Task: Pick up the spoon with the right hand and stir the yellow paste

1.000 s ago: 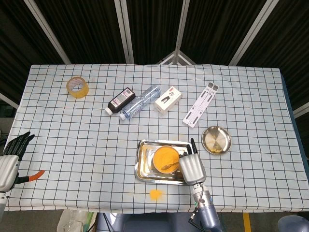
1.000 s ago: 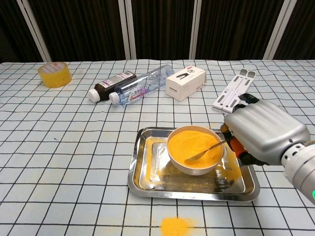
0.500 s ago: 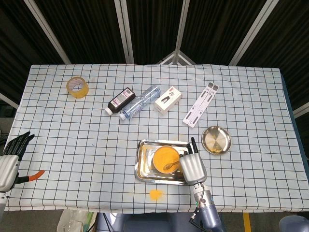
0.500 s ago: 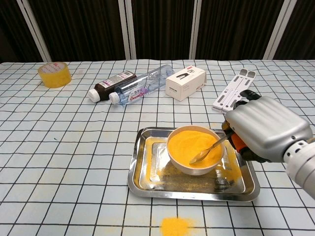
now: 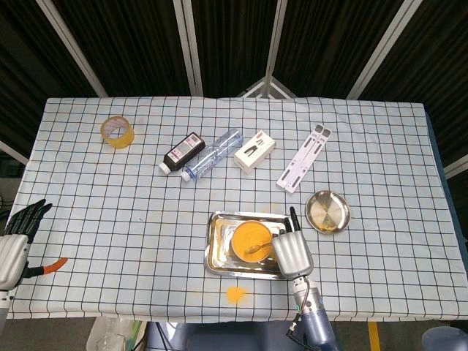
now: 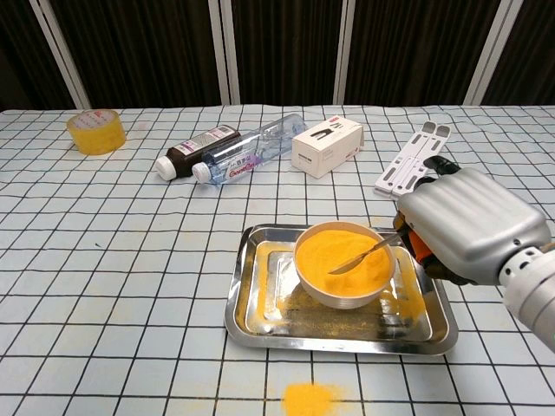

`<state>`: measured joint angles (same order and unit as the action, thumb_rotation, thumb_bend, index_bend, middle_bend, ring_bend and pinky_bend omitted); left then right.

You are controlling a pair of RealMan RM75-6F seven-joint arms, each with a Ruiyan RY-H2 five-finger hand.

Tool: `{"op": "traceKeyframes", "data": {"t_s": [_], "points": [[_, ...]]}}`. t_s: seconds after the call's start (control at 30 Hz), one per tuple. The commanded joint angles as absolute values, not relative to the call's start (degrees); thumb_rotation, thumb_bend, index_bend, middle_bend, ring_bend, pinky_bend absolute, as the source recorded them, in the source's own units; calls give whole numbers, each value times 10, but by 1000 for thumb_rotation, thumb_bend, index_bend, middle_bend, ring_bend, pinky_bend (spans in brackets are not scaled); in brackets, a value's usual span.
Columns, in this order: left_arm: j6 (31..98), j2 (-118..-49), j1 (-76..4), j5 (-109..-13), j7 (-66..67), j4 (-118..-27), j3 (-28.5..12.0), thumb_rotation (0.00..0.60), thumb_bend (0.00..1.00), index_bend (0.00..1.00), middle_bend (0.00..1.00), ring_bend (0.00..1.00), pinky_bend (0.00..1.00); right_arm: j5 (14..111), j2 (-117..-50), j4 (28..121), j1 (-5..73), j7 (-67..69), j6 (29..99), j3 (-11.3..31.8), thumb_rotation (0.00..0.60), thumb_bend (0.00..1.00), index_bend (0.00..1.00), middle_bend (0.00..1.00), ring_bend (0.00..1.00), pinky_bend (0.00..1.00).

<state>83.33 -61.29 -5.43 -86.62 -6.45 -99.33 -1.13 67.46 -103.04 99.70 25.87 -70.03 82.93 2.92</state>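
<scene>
Checked cloth covers the whole table [image 6: 104, 286], with dark slatted panels behind it. Nearest the front edge lies a small spill [image 6: 308, 399] of yellow powder. Just beyond it sits a steel tray [image 6: 251, 325], dusted yellow inside, and in the tray stands a bowl [image 6: 342, 295] filled with yellow paste [image 6: 334, 251]. The right hand [image 6: 464, 227] is at the tray's right end, its fingers curled around the handle of a spoon [image 6: 360, 256]; the spoon slants down to the left so that its tip rests in the paste. Off at the table's near-left corner, seen only from the head view, the left hand [image 5: 16, 241] hovers over the table's left edge with its dark fingers spread and nothing in them. Right of the tray, a little farther back, is a small round steel dish [image 5: 327, 211]. Farther still, a row runs across the middle: a dark bottle [image 6: 192, 148] lying beside a clear bottle [image 6: 247, 158], a white box [image 6: 327, 146], and a folded white stand [image 6: 412, 159]. Far left sits a roll of yellow tape [image 6: 96, 131].
</scene>
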Motion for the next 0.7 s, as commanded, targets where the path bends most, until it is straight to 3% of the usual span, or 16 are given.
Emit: {"op": "traceKeyframes", "data": {"t_s": [0.03,0.7], "points": [[833,-613,-54,-866,-65,-993,-11,600,0,0,0,0,0,676,-1030,997,259,-701,830,30,600,975,752,628,240,0],[834,-614,-54,-866,-64,-992,-12,600,0,0,0,0,0,885,-1001,848,298,-823,826,-20,600,979,770,641,261,0]]}}
